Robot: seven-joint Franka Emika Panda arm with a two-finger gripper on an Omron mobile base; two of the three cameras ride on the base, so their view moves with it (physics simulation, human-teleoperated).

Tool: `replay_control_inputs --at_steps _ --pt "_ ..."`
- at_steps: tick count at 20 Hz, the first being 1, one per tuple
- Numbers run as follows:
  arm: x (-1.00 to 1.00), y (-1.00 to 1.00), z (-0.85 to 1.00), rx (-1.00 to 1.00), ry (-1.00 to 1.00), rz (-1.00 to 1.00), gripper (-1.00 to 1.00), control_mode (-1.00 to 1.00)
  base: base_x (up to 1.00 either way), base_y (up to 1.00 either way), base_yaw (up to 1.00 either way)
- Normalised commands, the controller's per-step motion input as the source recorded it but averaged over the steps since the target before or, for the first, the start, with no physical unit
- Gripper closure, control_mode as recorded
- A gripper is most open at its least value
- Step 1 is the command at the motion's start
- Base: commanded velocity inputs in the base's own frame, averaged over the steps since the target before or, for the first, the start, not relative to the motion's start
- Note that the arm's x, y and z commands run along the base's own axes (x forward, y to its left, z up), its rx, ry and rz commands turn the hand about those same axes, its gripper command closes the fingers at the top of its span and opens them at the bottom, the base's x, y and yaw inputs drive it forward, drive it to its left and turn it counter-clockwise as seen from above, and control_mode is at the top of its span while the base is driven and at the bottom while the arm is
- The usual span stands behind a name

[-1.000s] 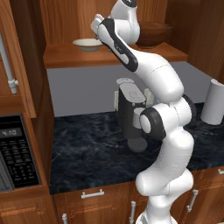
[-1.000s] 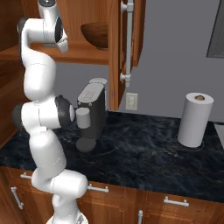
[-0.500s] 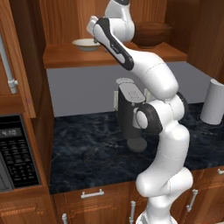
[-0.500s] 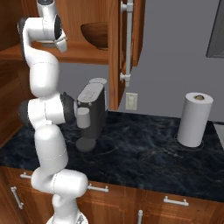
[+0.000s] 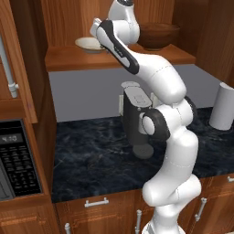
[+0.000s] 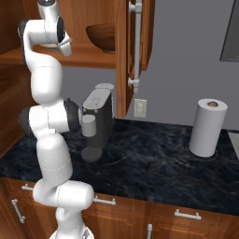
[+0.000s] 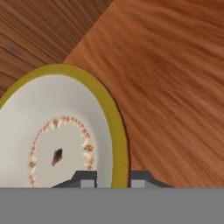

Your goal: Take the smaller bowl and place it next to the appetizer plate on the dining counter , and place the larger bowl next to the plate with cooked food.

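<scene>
Straddling the rim of the smaller bowl point(image 7: 61, 140), tool point(image 7: 113, 177) closed, one fingertip point(image 7: 87, 178) inside the bowl's wall and the other outside, the rim pinched and the bowl already tipping. Judged as the grasp step on the first bowl, early in the task.

To do it well: keep the pads squeezed on the tan rim. Lift straight up before pulling back, since the bowl is shallow and a thin-rim pinch may let it tilt further or slip.

From the left base view, smaller bowl point(image 5: 90, 44) sits on the upper shelf point(image 5: 73, 57), left of the larger bowl point(image 5: 157, 35), well apart from it. Larger bowl point(image 6: 103, 37) untouched, deep in the cabinet. Below the shelf, a coffee machine point(image 5: 135, 114) and paper towel roll point(image 6: 207, 127) on the dark marble surface point(image 5: 96, 160); worth clearing these on the way out.
</scene>
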Motion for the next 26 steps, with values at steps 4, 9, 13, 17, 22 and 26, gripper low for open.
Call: replay_control_inputs --at_steps 4,9,13,17,22,26 --pt "-0.20 0.00 0.05 0.00 -0.06 0.00 1.00 -1.00 0.00 0.00 0.00" --pt "-0.33 -0.04 0.01 0.00 -0.10 0.00 1.00 -1.00 0.00 0.00 0.00" --pt "-0.59 -0.23 0.00 0.00 -0.18 0.00 1.00 -1.00 0.00 0.00 0.00" --pt "-0.95 -0.43 -0.10 0.00 -0.28 0.00 1.00 -1.00 0.00 0.00 0.00" --pt "-1.00 -0.56 -0.40 0.01 -0.34 0.00 1.00 -1.00 0.00 0.00 0.00" --pt "-1.00 -0.58 -0.66 0.05 -0.33 0.00 1.00 -1.00 0.00 0.00 0.00"
